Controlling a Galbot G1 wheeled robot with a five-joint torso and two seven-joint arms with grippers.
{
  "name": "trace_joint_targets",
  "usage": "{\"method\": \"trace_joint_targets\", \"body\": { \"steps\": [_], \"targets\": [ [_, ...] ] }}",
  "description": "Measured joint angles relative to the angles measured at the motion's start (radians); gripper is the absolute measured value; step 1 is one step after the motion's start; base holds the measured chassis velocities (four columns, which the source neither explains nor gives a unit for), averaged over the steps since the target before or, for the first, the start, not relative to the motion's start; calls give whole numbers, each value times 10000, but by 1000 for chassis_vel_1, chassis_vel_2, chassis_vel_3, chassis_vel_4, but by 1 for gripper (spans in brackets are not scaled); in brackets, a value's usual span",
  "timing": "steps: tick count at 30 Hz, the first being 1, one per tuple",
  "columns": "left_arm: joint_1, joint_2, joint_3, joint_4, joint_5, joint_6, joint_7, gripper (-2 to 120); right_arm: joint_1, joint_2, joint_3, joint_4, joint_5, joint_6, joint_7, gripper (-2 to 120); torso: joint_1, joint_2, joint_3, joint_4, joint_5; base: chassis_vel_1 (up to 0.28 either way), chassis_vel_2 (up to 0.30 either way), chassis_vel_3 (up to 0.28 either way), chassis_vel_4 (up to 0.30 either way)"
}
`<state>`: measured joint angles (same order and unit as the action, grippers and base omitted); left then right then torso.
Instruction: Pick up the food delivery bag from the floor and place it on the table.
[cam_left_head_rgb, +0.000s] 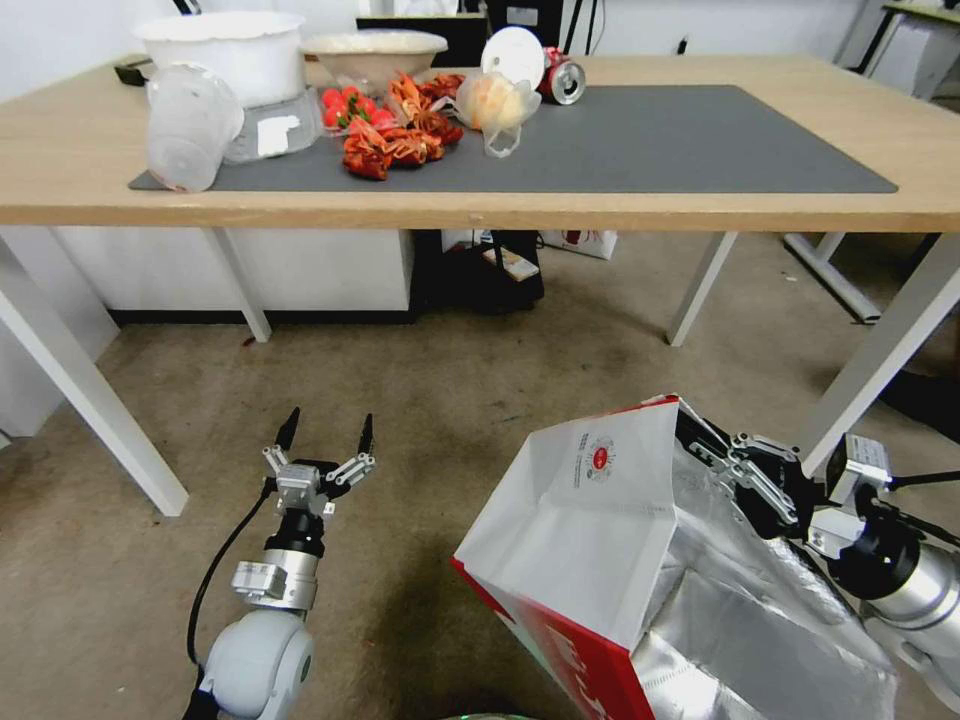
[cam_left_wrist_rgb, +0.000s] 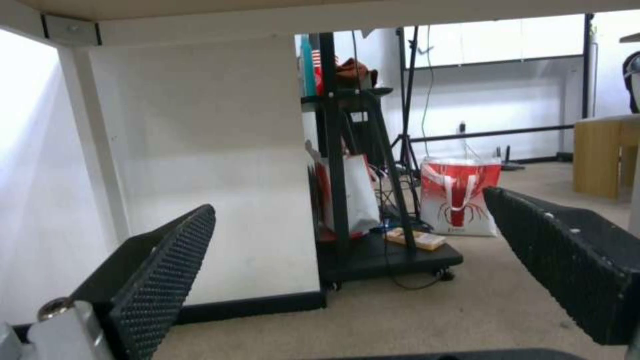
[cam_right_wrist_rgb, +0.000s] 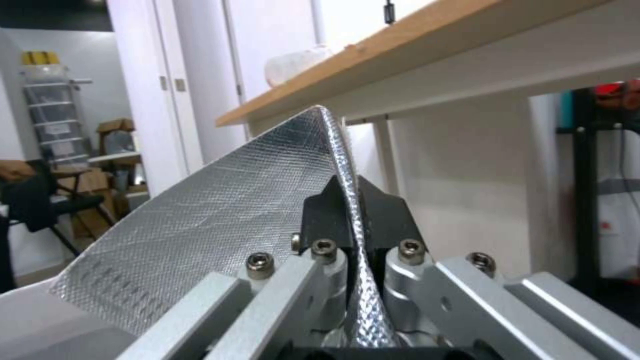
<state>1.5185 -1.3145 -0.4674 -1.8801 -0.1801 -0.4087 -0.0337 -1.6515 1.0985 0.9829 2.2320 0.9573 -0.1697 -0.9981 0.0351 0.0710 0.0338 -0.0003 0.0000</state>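
Right gripper (cam_left_head_rgb: 705, 440) is pinched tight on the foil rim of the food delivery bag (cam_left_head_rgb: 590, 520), lower right of the head view, tilted over the floor (cam_left_head_rgb: 400, 420). Looks light but floppy, so that thin edge could slip or tear. Left gripper (cam_left_head_rgb: 325, 432) hangs spread wide, holding nothing. The table (cam_left_head_rgb: 60, 150) edge overhangs above; the bag must clear it.
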Motion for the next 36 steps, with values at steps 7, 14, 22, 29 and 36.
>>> {"method": "trace_joint_targets", "body": {
  "steps": [7,14,22,29,36],
  "targets": [
    [287,29,-38,-308,29,207,-24,100,6,-27,96,-17,90,-29,-231,0,22,288,271,1,0,0,0,0,0],
    [658,51,-98,-613,63,407,-63,100,-111,-65,244,45,254,-24,-409,0,73,610,550,1,0,0,0,0,0],
    [1098,89,-97,-940,203,520,-165,100,-217,-152,399,97,447,-29,-561,0,122,920,816,-1,-1,0,0,0,0],
    [1403,20,-85,-1187,319,572,-280,100,-317,-121,481,200,520,-1,-635,0,177,1195,1037,0,0,0,0,0,0],
    [1560,38,-295,-1404,331,616,-288,100,-544,-89,663,319,571,110,-719,0,261,1507,1267,0,0,0,0,0,0]
  ]
}}
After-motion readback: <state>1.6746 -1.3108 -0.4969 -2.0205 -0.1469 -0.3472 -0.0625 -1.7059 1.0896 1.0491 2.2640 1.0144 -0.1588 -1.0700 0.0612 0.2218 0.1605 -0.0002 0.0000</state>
